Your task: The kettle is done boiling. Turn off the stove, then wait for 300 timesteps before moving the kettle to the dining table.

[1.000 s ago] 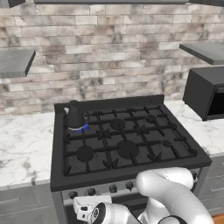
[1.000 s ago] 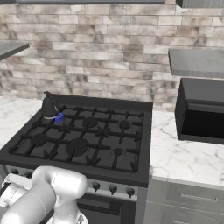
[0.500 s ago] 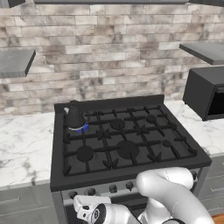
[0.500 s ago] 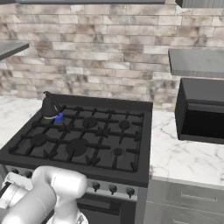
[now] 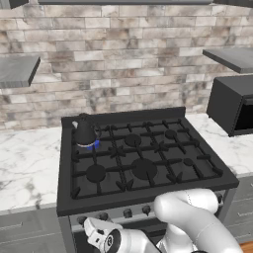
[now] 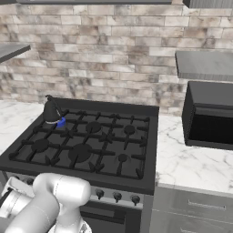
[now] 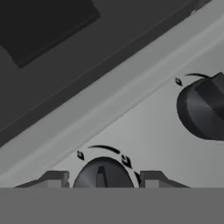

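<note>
**Knob straddled, flame burning on**

The gripper is turning and tilting at the knobs across the last second, while kettle and flame are both sitting where they were, so the first step, turning off the stove, is in my judgement waiting on the twist itself.

The rough grey-and-tan brick wall (image 5: 123, 59) is running behind everything, with the veined white marble surface (image 5: 27, 163) lying smooth on either side. Between the two stretches, the wide black gas stove (image 5: 143, 168) is carrying matt cast-iron grates over round burners, above a brushed silver front panel (image 7: 144, 127). The boxy black microwave (image 5: 232, 104) is standing to the right.

The small squat dark kettle (image 5: 84, 132), cone-shaped with a thin arched handle, is sitting upright on the back left burner, and a small blue flame (image 5: 96, 144) is showing at its base.

In the hand view, the pincer (image 7: 103, 179) is standing apart, its dark fingertips (image 7: 53, 178) flanking a round black ribbed knob (image 7: 103, 174) with a thin gap seemingly left on each side. A second black knob (image 7: 203, 107) is sitting well apart from it.
</note>
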You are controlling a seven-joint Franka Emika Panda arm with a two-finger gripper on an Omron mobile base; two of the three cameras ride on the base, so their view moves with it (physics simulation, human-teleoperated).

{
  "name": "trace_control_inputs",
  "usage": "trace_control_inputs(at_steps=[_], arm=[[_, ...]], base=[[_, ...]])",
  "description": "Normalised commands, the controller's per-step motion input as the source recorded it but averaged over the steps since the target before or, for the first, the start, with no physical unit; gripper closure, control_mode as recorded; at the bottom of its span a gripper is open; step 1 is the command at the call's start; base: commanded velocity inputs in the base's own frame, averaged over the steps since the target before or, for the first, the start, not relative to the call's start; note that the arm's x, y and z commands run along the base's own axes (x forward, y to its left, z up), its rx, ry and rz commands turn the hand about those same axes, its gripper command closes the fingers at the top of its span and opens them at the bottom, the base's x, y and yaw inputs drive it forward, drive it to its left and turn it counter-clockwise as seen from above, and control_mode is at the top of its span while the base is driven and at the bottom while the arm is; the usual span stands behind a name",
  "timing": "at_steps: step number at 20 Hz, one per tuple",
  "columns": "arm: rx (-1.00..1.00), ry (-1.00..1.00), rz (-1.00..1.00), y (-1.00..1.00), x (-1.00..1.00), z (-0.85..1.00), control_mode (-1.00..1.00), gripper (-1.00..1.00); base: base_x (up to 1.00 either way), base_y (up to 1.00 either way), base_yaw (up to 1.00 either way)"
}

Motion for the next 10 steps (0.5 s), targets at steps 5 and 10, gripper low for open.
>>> trace_control_inputs(at_steps=[5, 10], arm=[[0.26, 0.0, 0.0, 0.0, 0.0, 0.0, -1.0, 1.0], [0.25, -0.01, 0.0, 0.0, 0.0, 0.0, -1.0, 1.0]], base=[[0.0, 0.0, 0.0], [0.0, 0.0, 0.0]])
